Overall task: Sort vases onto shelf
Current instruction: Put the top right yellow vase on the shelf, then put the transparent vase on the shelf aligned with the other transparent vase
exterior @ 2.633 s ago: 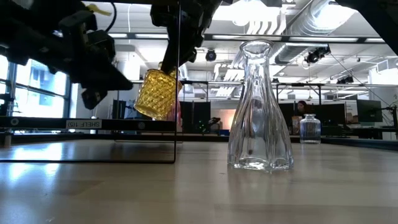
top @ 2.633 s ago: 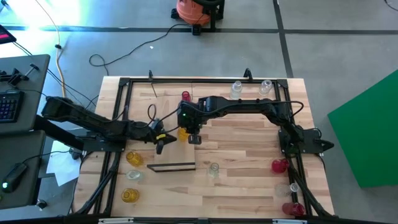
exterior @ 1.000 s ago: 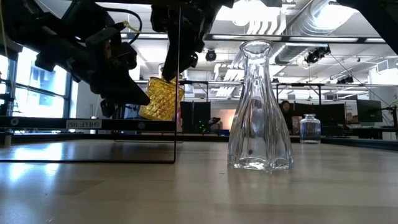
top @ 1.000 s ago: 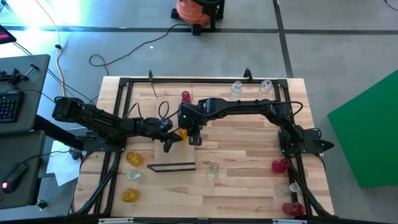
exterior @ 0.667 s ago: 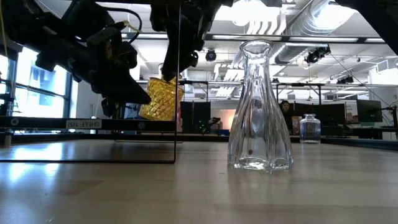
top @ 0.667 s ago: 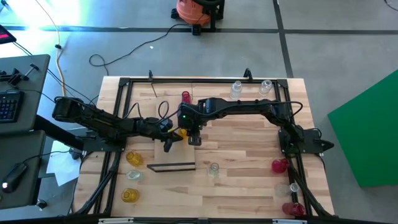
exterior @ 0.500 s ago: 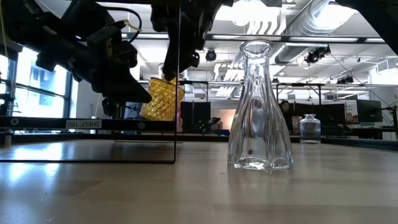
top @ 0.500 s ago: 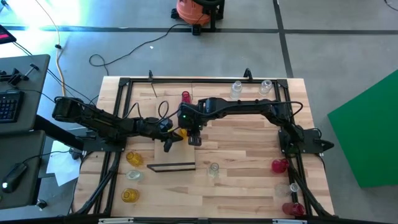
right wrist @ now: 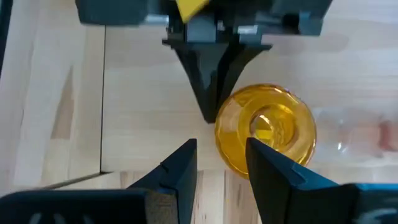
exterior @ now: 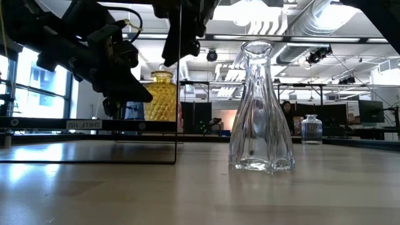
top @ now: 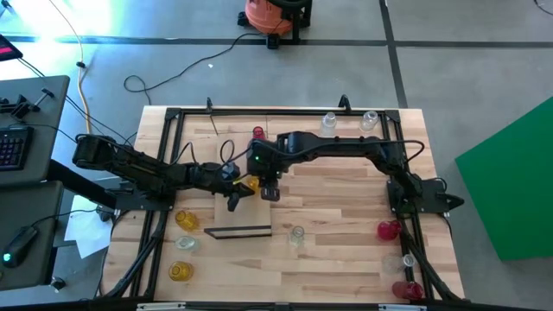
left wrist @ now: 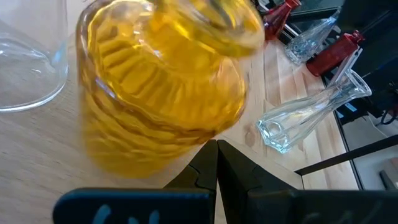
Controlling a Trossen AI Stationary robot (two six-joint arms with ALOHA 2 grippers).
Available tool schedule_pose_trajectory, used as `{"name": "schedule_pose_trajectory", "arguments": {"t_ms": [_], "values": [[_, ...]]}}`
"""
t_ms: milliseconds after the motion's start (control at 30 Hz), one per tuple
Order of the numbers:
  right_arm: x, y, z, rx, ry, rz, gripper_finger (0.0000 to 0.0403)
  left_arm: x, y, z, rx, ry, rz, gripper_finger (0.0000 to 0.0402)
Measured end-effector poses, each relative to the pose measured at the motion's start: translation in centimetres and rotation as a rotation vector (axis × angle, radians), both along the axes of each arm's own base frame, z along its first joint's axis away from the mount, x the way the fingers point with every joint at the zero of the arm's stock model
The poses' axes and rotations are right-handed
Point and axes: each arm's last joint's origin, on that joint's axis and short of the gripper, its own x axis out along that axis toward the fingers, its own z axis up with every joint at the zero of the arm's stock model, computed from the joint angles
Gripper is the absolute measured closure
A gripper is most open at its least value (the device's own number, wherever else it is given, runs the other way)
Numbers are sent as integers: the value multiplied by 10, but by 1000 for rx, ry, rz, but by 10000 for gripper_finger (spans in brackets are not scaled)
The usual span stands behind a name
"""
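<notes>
The worktop (top: pixel 346 216) of pale wooden slats in a black frame fills the middle of the high view, with the two dark arms reaching in from nine and three o'clock and meeting just left of centre. The shelf (top: pixel 226 160), a light-wood board with a dark strip on its six o'clock edge, lies at about nine o'clock from the worktop's centre. On it the amber vase (exterior: pixel 161 95) stands upright, a red vase (top: pixel 257 133) near it at twelve o'clock. The right gripper (right wrist: pixel 219 163) hovers directly above the amber vase (right wrist: pixel 265 129), jaws apart and released, holding nothing. The left gripper (left wrist: pixel 217 149) is clenched shut, its tip right beside the amber vase's side; whether it touches I cannot tell. A tall clear vase (exterior: pixel 260 106) stands on the worktop at five o'clock from the shelf. Three more vases, amber and clear (top: pixel 185 219), sit at seven o'clock near the worktop's edge, two clear ones (top: pixel 328 123) at one o'clock, and red ones (top: pixel 388 230) with a clear one at five o'clock.
</notes>
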Motion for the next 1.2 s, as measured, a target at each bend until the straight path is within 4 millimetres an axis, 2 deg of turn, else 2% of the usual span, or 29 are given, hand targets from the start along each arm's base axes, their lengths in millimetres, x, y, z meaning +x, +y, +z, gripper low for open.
{"name": "schedule_pose_trajectory", "arguments": {"t_ms": [367,500,667,800,1000,1100,1200], "values": [[0,-3,2,2,-1,-31,284,0,0,0,11,0,2,401],[1,-2,12,-62,-29,-65,284,0,2,0,15,0,14,401],[1,-1,36,-121,-107,-94,284,0,6,0,16,0,32,401],[0,-2,45,-129,-125,-100,284,0,4,1,-10,-4,-17,401],[-7,-5,53,-169,-89,-203,284,-6,-10,25,-30,-131,-86,401],[-14,-6,56,-153,-36,-260,284,-16,-10,36,7,-140,-46,401],[-19,-5,56,-177,11,-231,284,-28,-6,47,49,-149,-35,401]]}}
